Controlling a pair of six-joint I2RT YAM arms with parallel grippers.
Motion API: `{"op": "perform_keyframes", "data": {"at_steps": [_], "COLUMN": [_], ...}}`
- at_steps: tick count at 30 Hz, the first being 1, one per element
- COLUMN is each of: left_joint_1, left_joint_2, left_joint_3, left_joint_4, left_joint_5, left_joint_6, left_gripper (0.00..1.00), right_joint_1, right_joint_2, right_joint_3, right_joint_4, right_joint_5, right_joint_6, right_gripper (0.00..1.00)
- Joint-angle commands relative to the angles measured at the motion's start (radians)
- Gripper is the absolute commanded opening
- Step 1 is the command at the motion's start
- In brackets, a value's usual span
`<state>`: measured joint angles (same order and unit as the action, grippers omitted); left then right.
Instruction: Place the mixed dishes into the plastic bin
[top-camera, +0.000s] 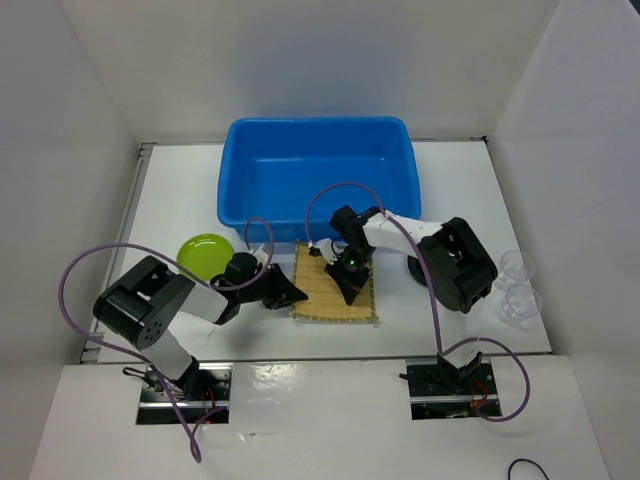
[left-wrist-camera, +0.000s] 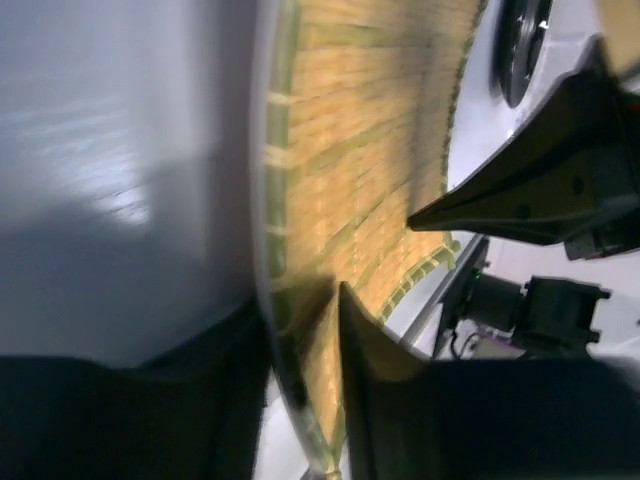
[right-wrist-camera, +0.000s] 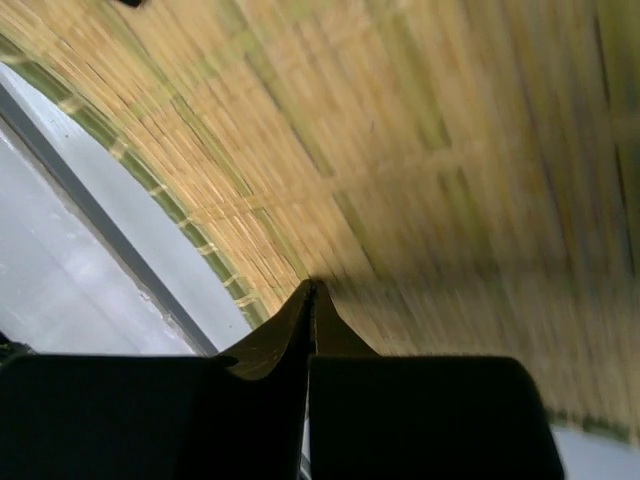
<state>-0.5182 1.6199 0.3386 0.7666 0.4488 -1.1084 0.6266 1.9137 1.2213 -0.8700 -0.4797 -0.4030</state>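
The tan bamboo mat (top-camera: 335, 285) lies on the table in front of the blue plastic bin (top-camera: 316, 172). My left gripper (top-camera: 293, 293) is at the mat's left edge. In the left wrist view the mat's green-trimmed edge (left-wrist-camera: 300, 330) runs through the narrow gap between the fingers, which stand slightly apart. My right gripper (top-camera: 350, 287) is shut and empty, its tips (right-wrist-camera: 312, 290) resting on the mat (right-wrist-camera: 400, 150). The lime-green plate (top-camera: 203, 252) sits beyond my left arm. The black dish (left-wrist-camera: 520, 50) lies right of the mat. Two clear cups (top-camera: 518, 285) stand at the far right.
The bin is empty and stands against the back wall. White walls close in the table on both sides. My right arm's body (top-camera: 455, 262) stands between the mat and the cups.
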Motion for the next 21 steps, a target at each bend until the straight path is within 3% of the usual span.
{"op": "perform_keyframes", "data": {"at_steps": [1,5,7,12,18,21], "left_joint_1": [-0.008,-0.028,-0.039,-0.089,-0.089,-0.089], "left_joint_2": [0.017,-0.07,-0.164,-0.411,-0.749,-0.842], "left_joint_3": [-0.016,0.003,0.031,0.128,0.241,0.356], "left_joint_4": [-0.004,-0.123,-0.206,-0.605,-0.94,-1.053], "left_joint_5": [0.014,-0.008,-0.031,-0.11,-0.11,-0.11], "left_joint_6": [0.033,0.044,0.058,0.094,0.104,0.104], "left_gripper": [0.21,0.03,0.01,0.0,0.0,0.0], "right_joint_1": [0.01,0.01,0.001,-0.114,-0.437,-0.594], "right_joint_2": [0.056,-0.017,-0.076,-0.342,-0.687,-0.832], "right_joint_3": [-0.005,-0.005,-0.028,-0.06,-0.072,-0.143], "right_joint_4": [0.028,0.019,0.019,-0.001,-0.038,0.055], "right_joint_5": [0.052,0.02,0.007,-0.019,-0.186,-0.189], "right_joint_6": [-0.017,-0.046,-0.065,-0.092,-0.148,-0.09], "right_gripper": [0.0,0.0,0.0,0.0,0.0,0.01]}}
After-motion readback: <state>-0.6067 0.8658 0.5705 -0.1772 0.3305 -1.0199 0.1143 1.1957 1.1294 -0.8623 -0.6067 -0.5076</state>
